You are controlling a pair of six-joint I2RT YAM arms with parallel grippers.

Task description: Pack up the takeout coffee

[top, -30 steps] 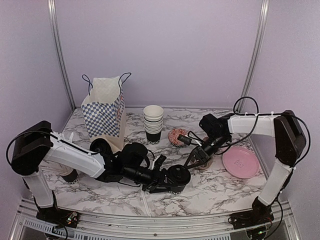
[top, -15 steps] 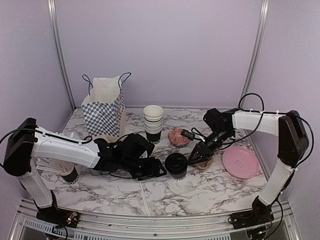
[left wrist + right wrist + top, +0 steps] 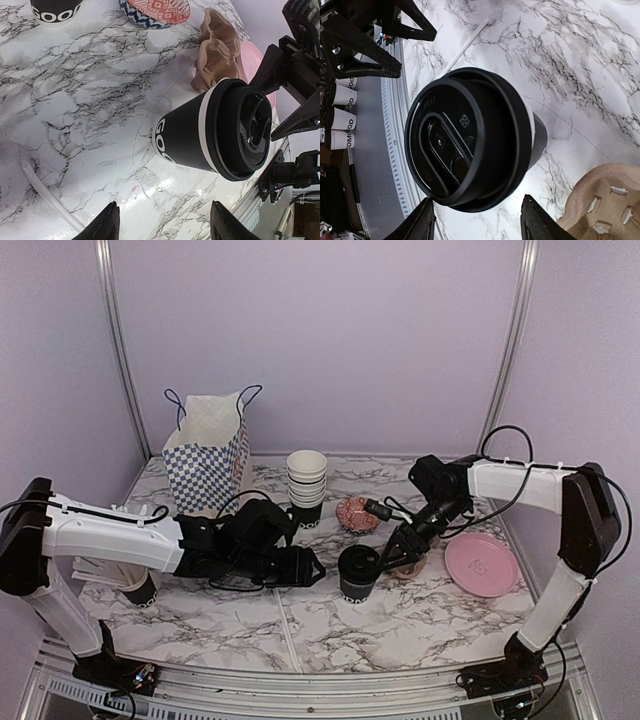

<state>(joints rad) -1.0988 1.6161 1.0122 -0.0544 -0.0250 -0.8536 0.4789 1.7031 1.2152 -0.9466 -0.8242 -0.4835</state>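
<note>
The takeout coffee [image 3: 358, 573], a small black cup with white print and a black lid, stands upright on the marble table, free of both grippers. It shows in the left wrist view [image 3: 200, 135] and from above in the right wrist view [image 3: 465, 150]. My left gripper [image 3: 306, 568] is open and empty, just left of the cup, jaws wide apart [image 3: 167, 225]. My right gripper [image 3: 396, 554] is open and empty, just right of and above the cup [image 3: 480, 225]. The checked paper bag [image 3: 208, 455] stands open at the back left.
A stack of white-rimmed cups [image 3: 306, 487] and a patterned bowl [image 3: 354, 512] stand behind the coffee. A brown cardboard carrier [image 3: 217, 50] lies by a pink plate [image 3: 480, 563] on the right. More cups [image 3: 140, 587] stand at the left edge. A straw [image 3: 45, 195] lies on the table.
My left gripper let go of the coffee and drew back to the left. The cup now stands alone on the table. The right gripper shifted slightly near the cup.
</note>
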